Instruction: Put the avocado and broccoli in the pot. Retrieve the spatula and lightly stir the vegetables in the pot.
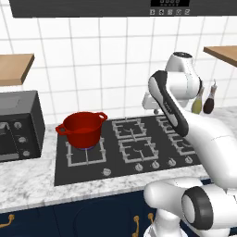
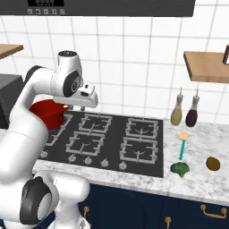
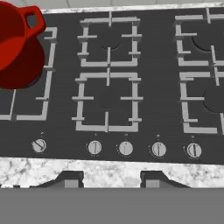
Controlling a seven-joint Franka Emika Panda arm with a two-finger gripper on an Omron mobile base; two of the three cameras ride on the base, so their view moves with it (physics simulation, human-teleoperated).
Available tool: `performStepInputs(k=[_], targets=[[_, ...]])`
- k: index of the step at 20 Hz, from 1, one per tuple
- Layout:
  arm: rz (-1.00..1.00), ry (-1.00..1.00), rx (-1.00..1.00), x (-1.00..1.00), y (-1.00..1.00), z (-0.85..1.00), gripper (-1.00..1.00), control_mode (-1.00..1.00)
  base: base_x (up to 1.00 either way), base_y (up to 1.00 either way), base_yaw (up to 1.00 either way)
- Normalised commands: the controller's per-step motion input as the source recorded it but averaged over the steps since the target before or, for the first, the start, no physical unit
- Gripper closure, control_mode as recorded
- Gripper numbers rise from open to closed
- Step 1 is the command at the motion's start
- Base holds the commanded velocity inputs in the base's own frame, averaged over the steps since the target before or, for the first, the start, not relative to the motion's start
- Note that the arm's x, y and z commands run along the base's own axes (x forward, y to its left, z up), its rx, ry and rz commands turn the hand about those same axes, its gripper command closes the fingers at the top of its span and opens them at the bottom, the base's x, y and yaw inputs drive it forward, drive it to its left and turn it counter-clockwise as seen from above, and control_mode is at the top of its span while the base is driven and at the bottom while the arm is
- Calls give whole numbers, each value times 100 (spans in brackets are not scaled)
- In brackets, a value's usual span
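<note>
I am holding my gripper (image 3: 109, 179) spread and empty over the cooktop (image 3: 144, 109), while the broccoli (image 2: 180, 168), light but lumpy, is lying on the counter (image 2: 197, 183) near the spatula (image 2: 182, 146), so I would be pinching its crown, with the pot (image 1: 83, 129) waiting farther away.

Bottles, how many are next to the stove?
2. The yellowish bottle and the dark bottle stand side by side on the counter against the wall, right of the stove.
</note>
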Motion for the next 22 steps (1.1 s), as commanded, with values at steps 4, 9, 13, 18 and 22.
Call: performStepInputs(k=[4, 9, 13, 18, 22], targets=[[2, 5, -10, -16, -18, -5, -100, -100, 0, 0, 0], [12, 8, -38, -72, -98, -53, -100, -100, 0, 0, 0], [13, 15, -38, -78, -100, -73, -100, -100, 0, 0, 0], [17, 14, -25, -22, -100, -58, -100, -100, 0, 0, 0], [21, 7, -9, 2, -100, -32, -100, -100, 0, 0, 0]])
